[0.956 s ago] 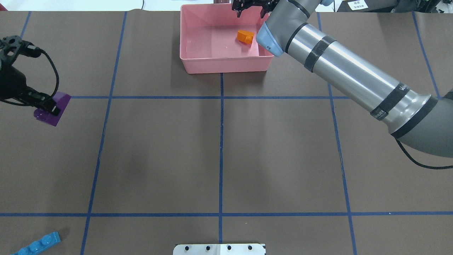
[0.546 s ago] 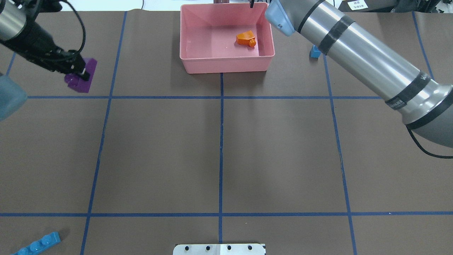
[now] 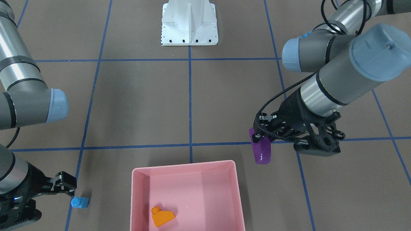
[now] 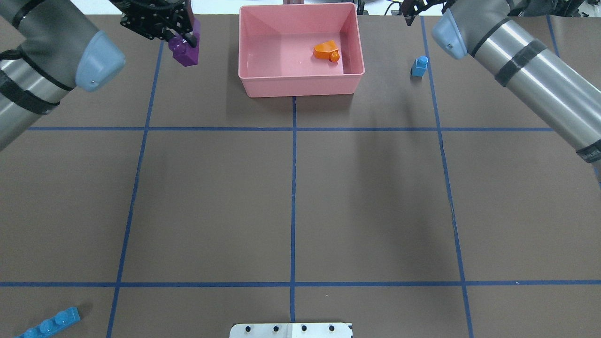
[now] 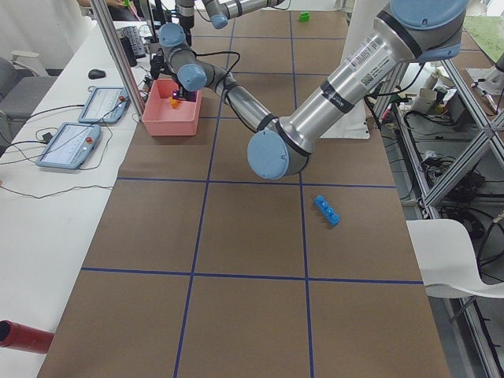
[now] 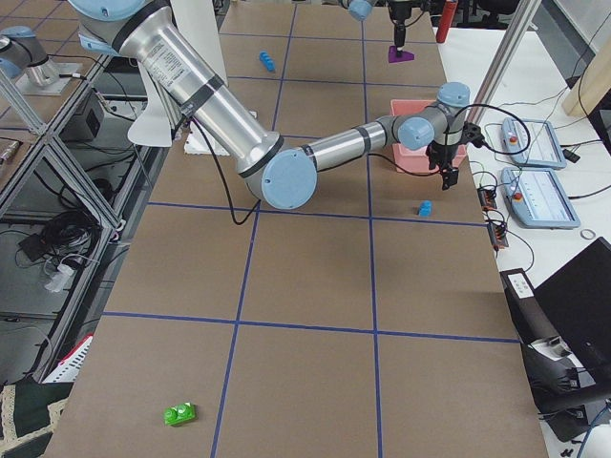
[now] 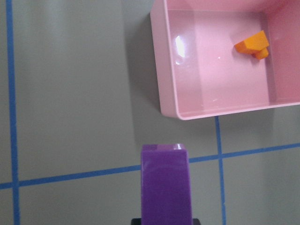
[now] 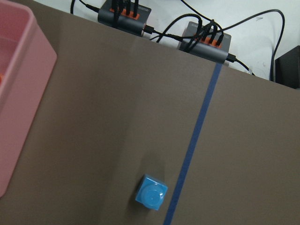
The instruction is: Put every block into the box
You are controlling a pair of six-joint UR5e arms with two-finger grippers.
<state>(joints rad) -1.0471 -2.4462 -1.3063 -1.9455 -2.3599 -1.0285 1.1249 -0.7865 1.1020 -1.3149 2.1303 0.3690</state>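
Observation:
My left gripper (image 4: 181,37) is shut on the purple oblong block (image 4: 184,50) and holds it above the table, just left of the pink box (image 4: 300,87). The block hangs from the fingers in the front view (image 3: 261,150) and fills the bottom of the left wrist view (image 7: 166,183). The orange sloped block (image 4: 327,49) lies inside the box. My right gripper (image 3: 54,200) looks open and empty, close beside the small blue single-stud block (image 4: 419,65), which stands on the table right of the box. The long blue block (image 4: 49,324) lies near left. The green block (image 6: 179,413) lies far off.
The white robot base (image 4: 291,330) stands at the near middle edge. Blue tape lines grid the brown table. Cable hubs (image 8: 206,40) sit past the far edge. Tablets (image 5: 71,146) lie on a side table beyond the box.
My left gripper has carried the purple block from the left side up and right, to beside the box. My right gripper has left the box and moved right toward the small blue block.

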